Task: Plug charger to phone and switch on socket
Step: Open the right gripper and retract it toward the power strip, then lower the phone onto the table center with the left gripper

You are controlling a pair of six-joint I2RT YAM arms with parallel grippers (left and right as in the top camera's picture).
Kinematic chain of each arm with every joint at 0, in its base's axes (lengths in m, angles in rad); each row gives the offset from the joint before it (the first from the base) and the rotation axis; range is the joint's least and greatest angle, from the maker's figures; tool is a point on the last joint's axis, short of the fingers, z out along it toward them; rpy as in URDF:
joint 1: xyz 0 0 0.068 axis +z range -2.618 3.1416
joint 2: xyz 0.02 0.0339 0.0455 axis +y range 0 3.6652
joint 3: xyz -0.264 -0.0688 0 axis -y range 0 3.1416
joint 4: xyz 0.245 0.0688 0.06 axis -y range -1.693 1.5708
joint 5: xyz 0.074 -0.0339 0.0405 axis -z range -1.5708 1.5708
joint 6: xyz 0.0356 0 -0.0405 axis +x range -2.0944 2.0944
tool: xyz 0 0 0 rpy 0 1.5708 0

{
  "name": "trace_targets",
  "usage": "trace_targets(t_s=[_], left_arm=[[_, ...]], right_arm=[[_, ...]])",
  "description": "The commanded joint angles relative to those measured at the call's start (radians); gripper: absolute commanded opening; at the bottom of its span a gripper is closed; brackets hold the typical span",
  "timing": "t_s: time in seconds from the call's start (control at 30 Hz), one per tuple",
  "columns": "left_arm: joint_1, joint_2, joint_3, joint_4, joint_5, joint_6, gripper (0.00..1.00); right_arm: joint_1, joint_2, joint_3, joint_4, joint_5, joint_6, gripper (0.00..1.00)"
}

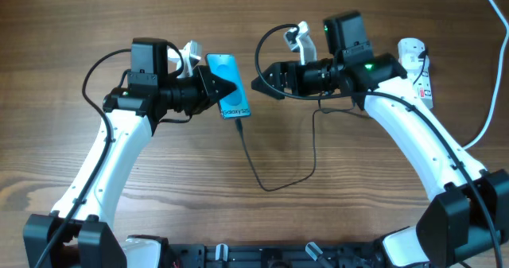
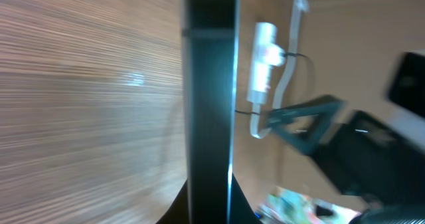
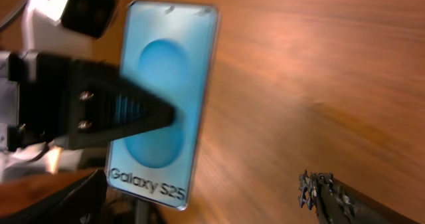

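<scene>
While the left pincer [image 1: 213, 87] clamps the phone [image 1: 225, 65] above the desk [image 1: 159, 188], the overhead view shows the charger [image 1: 253, 168] meeting the phone's lower end, seemingly plugged in. The right pincer [image 1: 256, 84] hangs just beside it, and the socket [image 1: 419, 73] lies well apart by that arm's elbow. Left wrist: blurred, with a dark bar between the fingers. Right wrist: jaws spread wide, empty, facing the screen. Next, I judge, the right arm must reach the socket's switch.
</scene>
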Motion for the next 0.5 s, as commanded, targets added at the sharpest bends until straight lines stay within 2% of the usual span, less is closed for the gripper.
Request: trace_targets(t_s=[0.0,0.1,0.27,0.47], left_arm=[[-0.014,-0.012,0.002,-0.051,-0.209,0.111,0.04],[-0.024,0.016,0.002,-0.082,-0.227,0.161,0.04],[-0.024,0.109,0.002,-0.11,-0.233,0.168,0.04],[-0.024,0.221,0.002,-0.097,-0.24,0.187,0.04]], right_arm=[[-0.022,0.001,0.019,-0.003,0.245,0.01,1.0],[-0.023,0.001,0.017,-0.015,0.371,0.009,1.0],[-0.023,0.002,0.014,-0.034,0.527,0.009,1.0],[-0.023,0.002,0.014,-0.032,0.562,0.01,1.0]])
